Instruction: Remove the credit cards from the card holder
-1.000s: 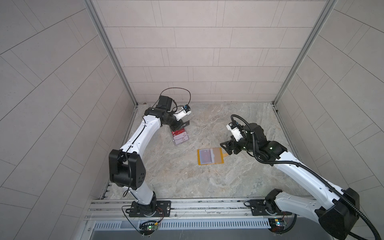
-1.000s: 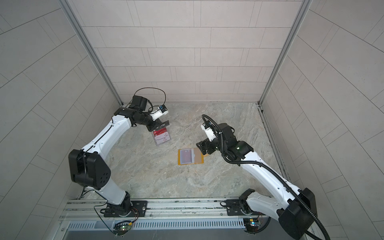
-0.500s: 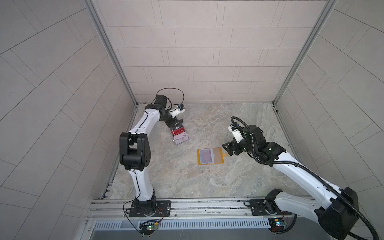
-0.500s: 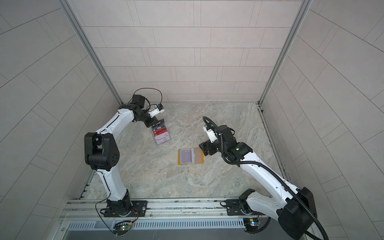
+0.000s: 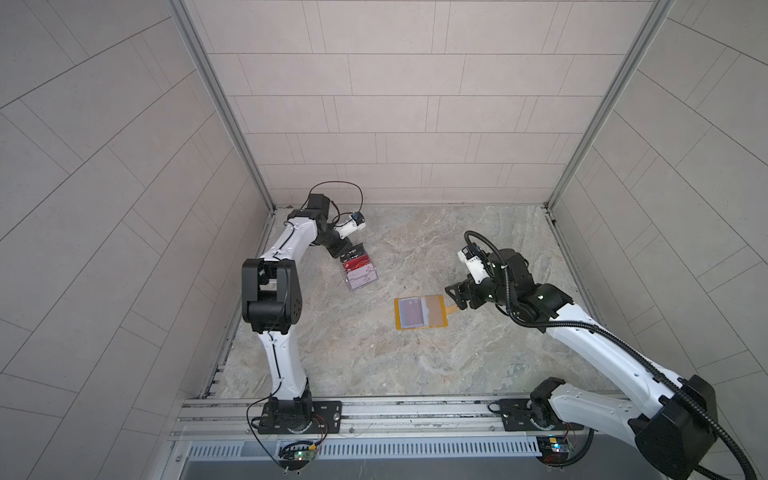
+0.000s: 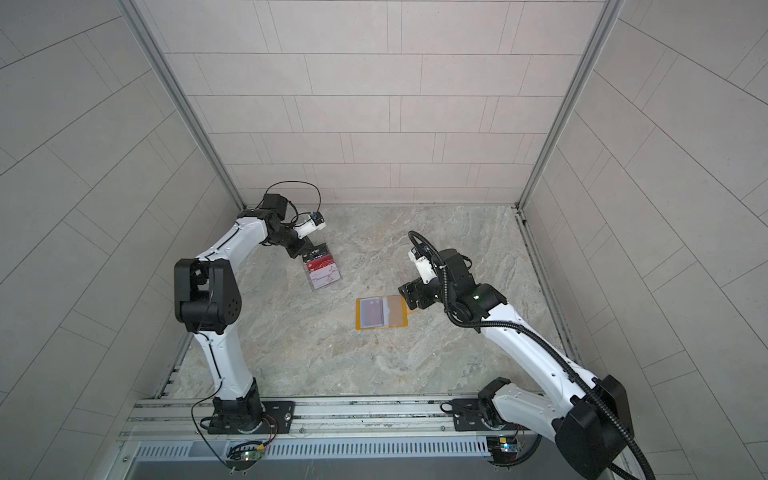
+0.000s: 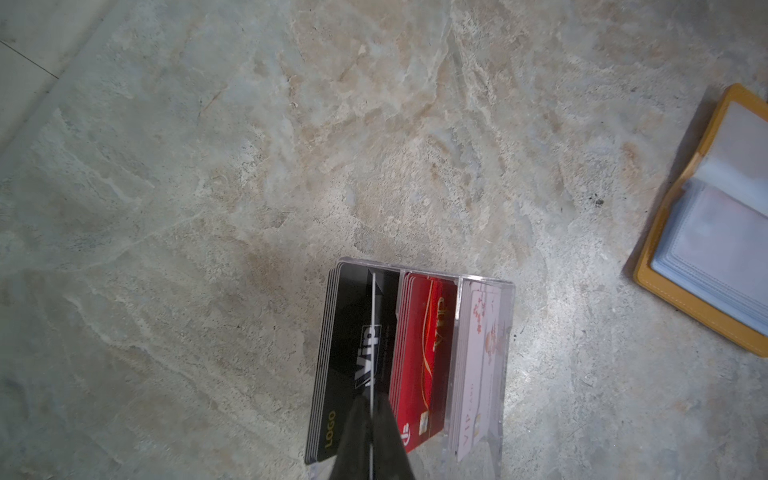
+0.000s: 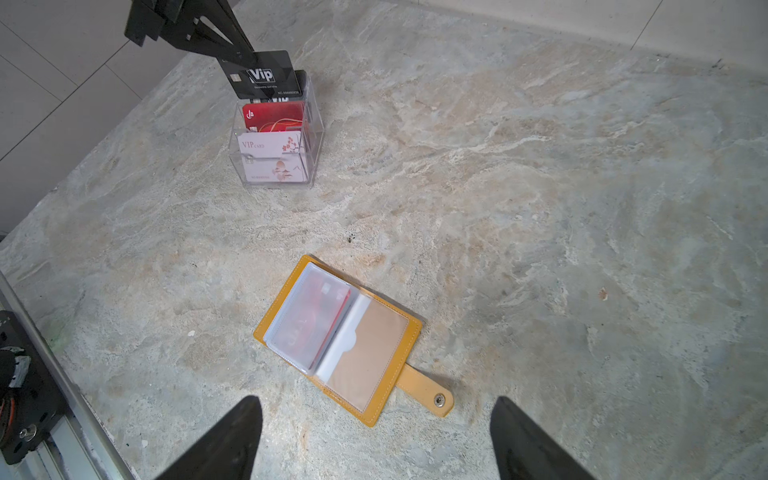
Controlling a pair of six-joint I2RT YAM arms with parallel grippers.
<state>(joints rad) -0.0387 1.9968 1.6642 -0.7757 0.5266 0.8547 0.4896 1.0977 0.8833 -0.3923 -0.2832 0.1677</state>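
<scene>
Right fingers (image 8: pixel 232 440) — spread wide, empty, over the table (image 8: pixel 540 208) just beside the strap tab.
Card holder (image 5: pixel 420 312) — lying open flat mid-table, a red credit card (image 8: pixel 316 320) inside its clear sleeve.
Acrylic box (image 8: pixel 274 174) — farther back, holding black, red and pale cards.
Left fingers (image 7: pixel 355 453) — clenched on a black Vip card (image 8: pixel 259 75) over the box's rear tier.

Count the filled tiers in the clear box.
3: black cards in the highest tier, red cards in the middle, pale floral cards in the lowest. None seems hidden.
</scene>
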